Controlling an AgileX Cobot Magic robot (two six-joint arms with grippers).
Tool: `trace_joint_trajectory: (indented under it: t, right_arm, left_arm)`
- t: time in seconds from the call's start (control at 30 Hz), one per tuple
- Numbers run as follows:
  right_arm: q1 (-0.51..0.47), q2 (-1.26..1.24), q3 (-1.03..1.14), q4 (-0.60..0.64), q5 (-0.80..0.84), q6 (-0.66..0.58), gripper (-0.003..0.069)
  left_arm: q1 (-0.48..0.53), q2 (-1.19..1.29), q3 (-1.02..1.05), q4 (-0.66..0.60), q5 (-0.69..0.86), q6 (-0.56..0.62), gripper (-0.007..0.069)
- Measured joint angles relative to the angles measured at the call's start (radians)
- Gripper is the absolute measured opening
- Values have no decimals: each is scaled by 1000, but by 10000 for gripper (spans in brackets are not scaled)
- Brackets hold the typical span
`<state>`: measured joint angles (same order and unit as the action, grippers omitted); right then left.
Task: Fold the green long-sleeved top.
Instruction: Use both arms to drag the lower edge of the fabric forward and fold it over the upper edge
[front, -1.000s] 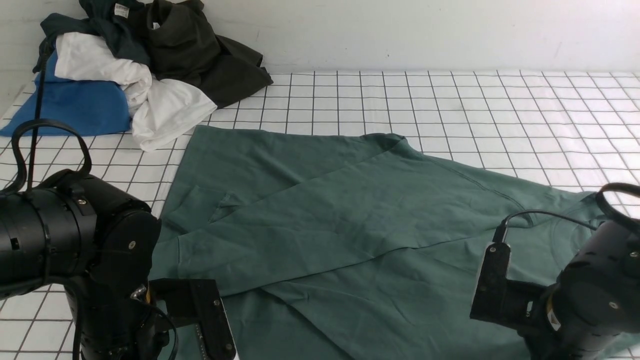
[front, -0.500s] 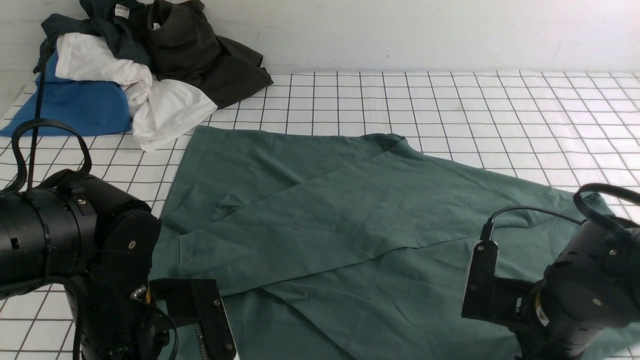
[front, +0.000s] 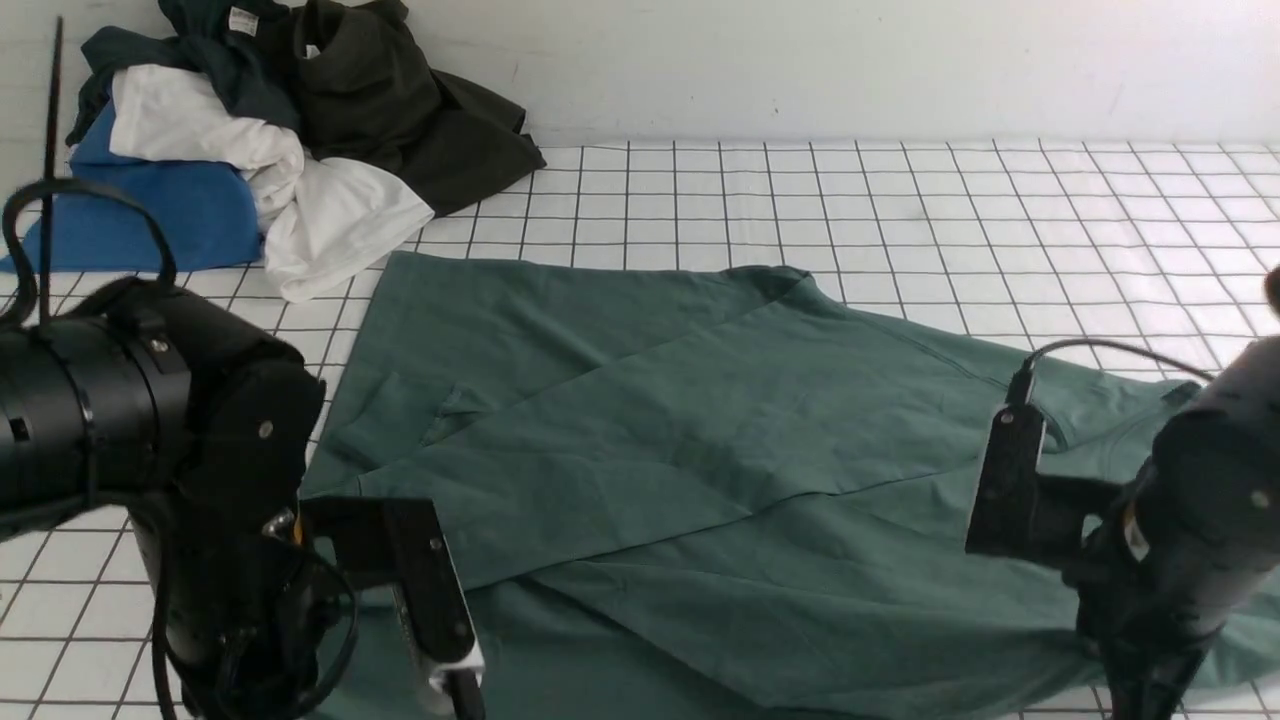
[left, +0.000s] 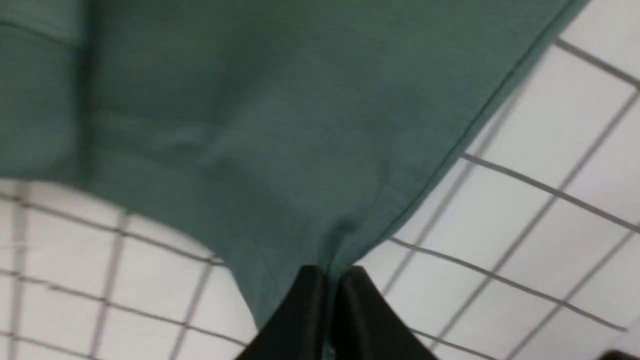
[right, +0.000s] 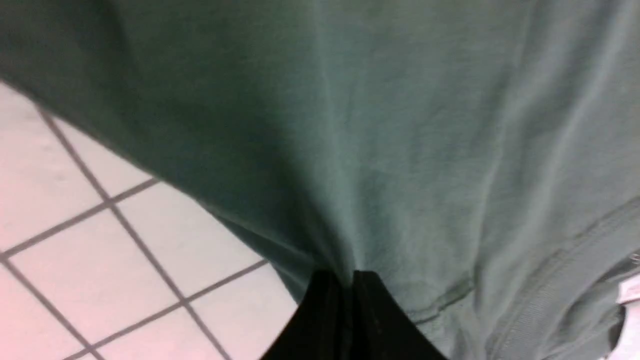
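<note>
Left fingers (left: 312, 287) are pinching tight on a hem corner of the green top (front: 700, 450). The top is lying spread on the counter (front: 1000, 200), just right of and nearer than the clothes heap (front: 280, 150), with its sleeves crossing its body. Right fingers (right: 327, 290) are clamping its edge beside the collar. Sleeve folds are looking done; the body folds are remaining.

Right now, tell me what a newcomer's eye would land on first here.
The green long-sleeved top dominates, spread across the middle of the checked table, a sleeve folded over it. The black left arm and right arm flank its near edge, each with jaws shut on the fabric. A heap of blue, white and dark clothes sits at the far left corner.
</note>
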<state>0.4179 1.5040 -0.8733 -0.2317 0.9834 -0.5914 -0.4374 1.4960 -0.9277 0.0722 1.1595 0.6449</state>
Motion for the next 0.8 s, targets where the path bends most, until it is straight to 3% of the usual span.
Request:
trace_joint_trajectory:
  t: [0.43,0.8]
  right_arm:
    - [-227,115,-441,300,159,-237,7]
    - [-243,437,-860,345,254,-246,6]
  left_arm:
    - [207,100,-453,8,10,100,13]
    - [241,445,-887,10,23,136,14]
